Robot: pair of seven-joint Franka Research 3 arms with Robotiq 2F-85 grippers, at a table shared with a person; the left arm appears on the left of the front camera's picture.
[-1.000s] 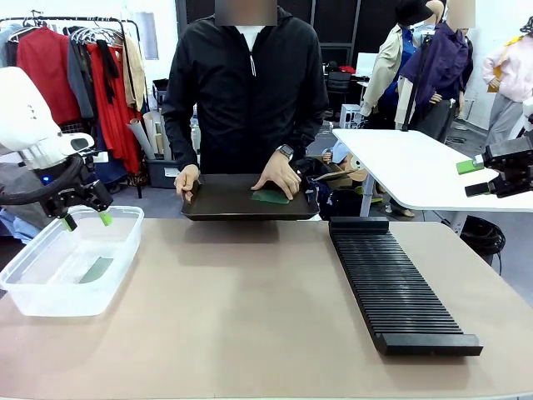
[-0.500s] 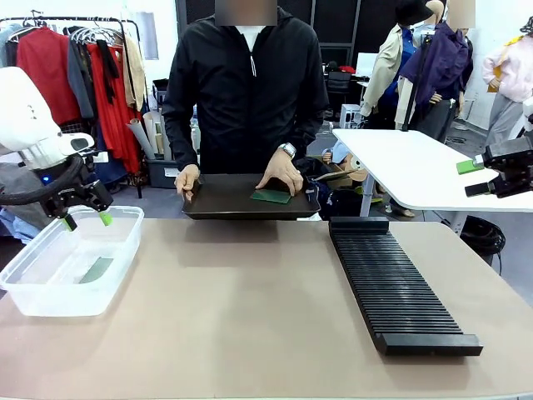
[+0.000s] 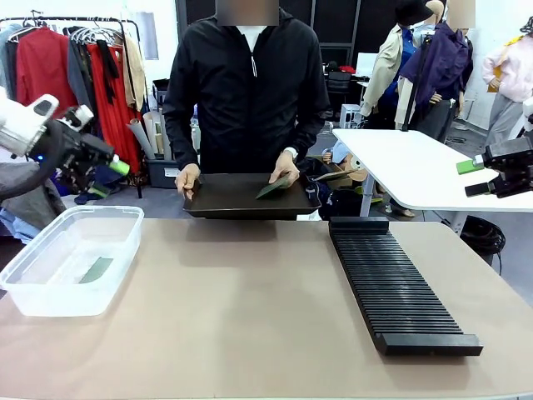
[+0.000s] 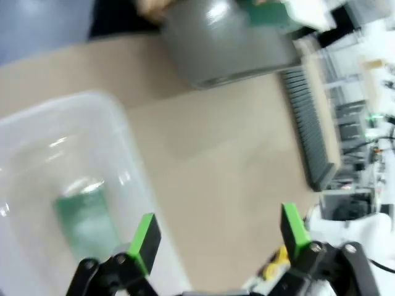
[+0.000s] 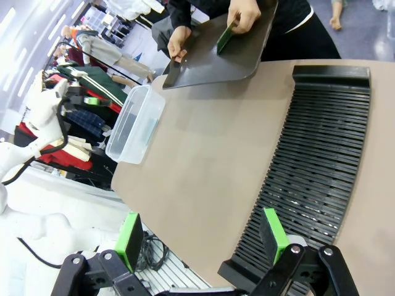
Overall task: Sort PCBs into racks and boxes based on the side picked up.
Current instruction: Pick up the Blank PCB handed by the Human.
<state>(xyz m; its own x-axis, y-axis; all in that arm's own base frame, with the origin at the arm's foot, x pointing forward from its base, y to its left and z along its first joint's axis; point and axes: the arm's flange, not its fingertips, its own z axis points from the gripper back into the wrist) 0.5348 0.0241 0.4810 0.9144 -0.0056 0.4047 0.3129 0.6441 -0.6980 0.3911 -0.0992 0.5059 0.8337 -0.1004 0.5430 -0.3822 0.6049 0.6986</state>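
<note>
**While a person is tilting a PCB up off the tray, both grippers are standing open and empty**

Where the front view takes in the whole surface (image 3: 250, 325), the left gripper (image 3: 109, 178) is hanging in the air above the far end of the clear tub (image 3: 52, 305), its green-padded fingers spread apart with nothing between them. The left wrist view is confirming this: the gripper (image 4: 219, 228) is released, and the tub (image 4: 126, 148) below it is holding one green PCB (image 4: 85, 221) lying flat on its floor. The same board (image 3: 97, 269) is showing through the tub wall in the front view.

The right gripper (image 3: 473, 177) is hovering at the picture's right edge, well apart from the black slotted rack (image 3: 391, 283), fingers likewise parted and empty. No board is visible in the rack's slots.

At the far side, a person is holding a shallow black tray (image 3: 225, 202). One hand (image 3: 186, 178) is gripping its edge; the other hand (image 3: 285, 169) is tipping a second PCB (image 3: 274, 189) up on edge over the tray.
</note>
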